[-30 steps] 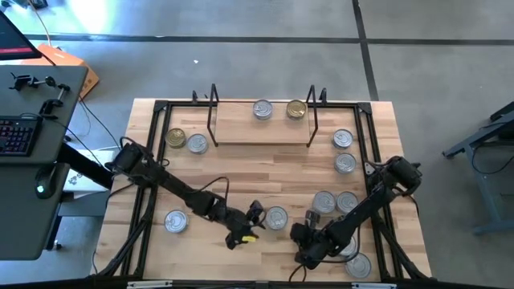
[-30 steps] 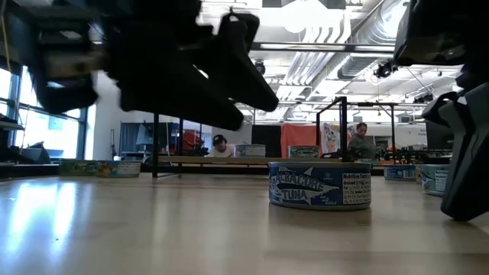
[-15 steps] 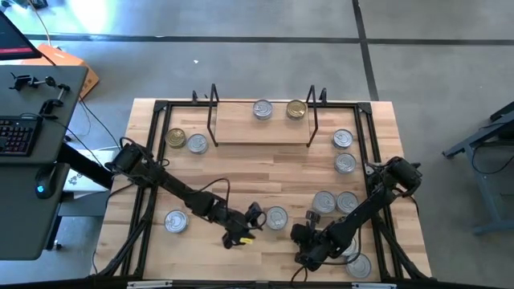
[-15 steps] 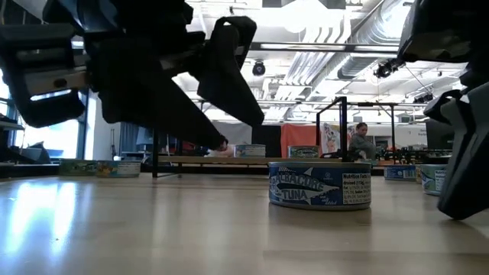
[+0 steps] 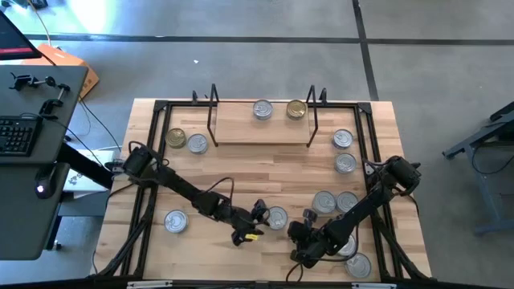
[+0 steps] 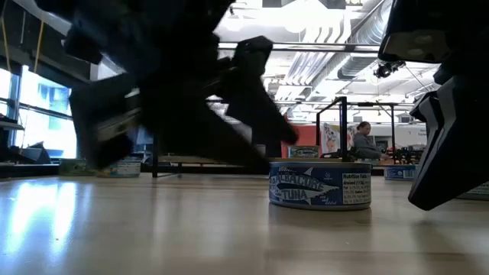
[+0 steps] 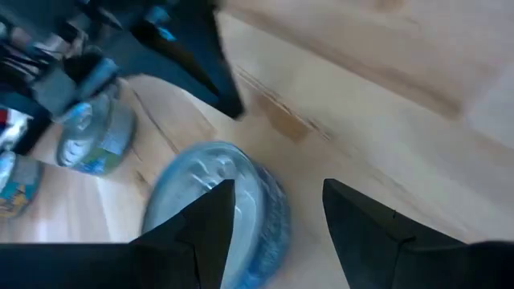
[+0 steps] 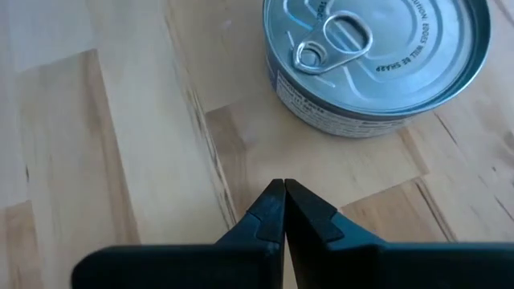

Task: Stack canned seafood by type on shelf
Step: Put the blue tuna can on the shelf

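Left gripper (image 5: pixel 259 220): I see its fingers apart, beside tin (image 5: pixel 277 217).
Right gripper (image 5: pixel 306 227): fingers together, empty.
Shelf (image 5: pixel 262 132): well apart.

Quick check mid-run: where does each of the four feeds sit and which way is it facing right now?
High: overhead, straight down; both arms, shelf.
Low: table height, facing the room; blue tuna tin between dark arm parts.
Left wrist: past the open left gripper onto that same tin.
Right wrist: down past the shut right gripper at a silver-lidded tin.
High shares the tuna tin.

Open industrial lab: exposed ceiling ducts (image 6: pixel 359 34), concrete floor (image 5: pixel 241 72), side desk with keyboard (image 5: pixel 16 135).
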